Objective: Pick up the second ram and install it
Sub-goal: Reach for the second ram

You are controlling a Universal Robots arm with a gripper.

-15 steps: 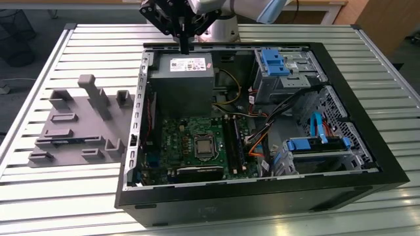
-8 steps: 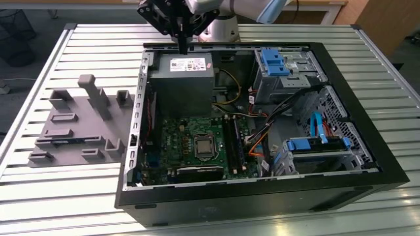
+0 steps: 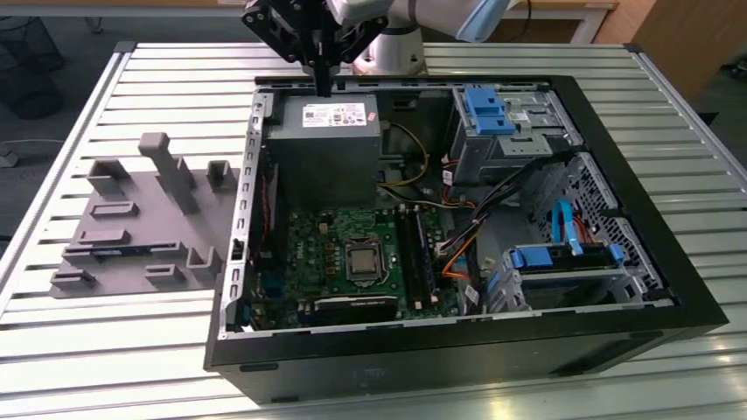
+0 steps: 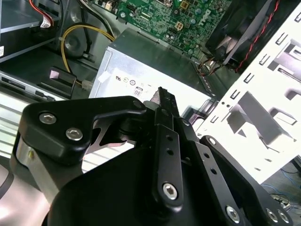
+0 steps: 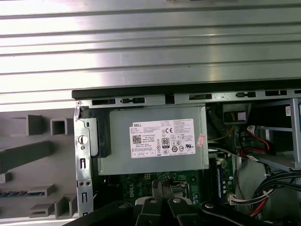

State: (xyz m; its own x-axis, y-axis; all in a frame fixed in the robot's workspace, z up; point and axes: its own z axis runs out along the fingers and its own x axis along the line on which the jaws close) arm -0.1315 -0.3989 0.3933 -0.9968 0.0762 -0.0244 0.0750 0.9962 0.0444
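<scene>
Blue second ram (image 3: 114,251): you find it lying flat in a low slot of the holder tray, outside the computer case, on the exterior view's left. In the first wrist view it is a thin blue strip with dark chips between the tray's blocks.
Holder tray (image 3: 138,192): grey plastic with upright posts. It rests on the surface just beside the case wall.
Tool (image 3: 324,86): yours hangs over the far rim of the case, above the far edge of the power supply and well apart from the second ram. Its black fingers (image 4: 164,106) are pressed together, and you can see nothing between them in either wrist view.
Power supply (image 3: 321,153): a grey metal box with a white label facing up. It sits in the case's far corner, and in the first wrist view it lies directly beyond the tool's tips.
Motherboard (image 3: 338,249): green, lying flat in the case on the near side of the power supply.
Memory slots (image 3: 411,254): long and black, running side by side on the motherboard toward the exterior view's right. Whether a stick sits in any of them, you cannot tell.
Case (image 3: 467,341): a black tower on its side with its panel off. Blue-latched drive bays (image 3: 485,109) are on the exterior view's right.
Surface (image 3: 117,350): slatted bright metal, carrying both case and tray.
</scene>
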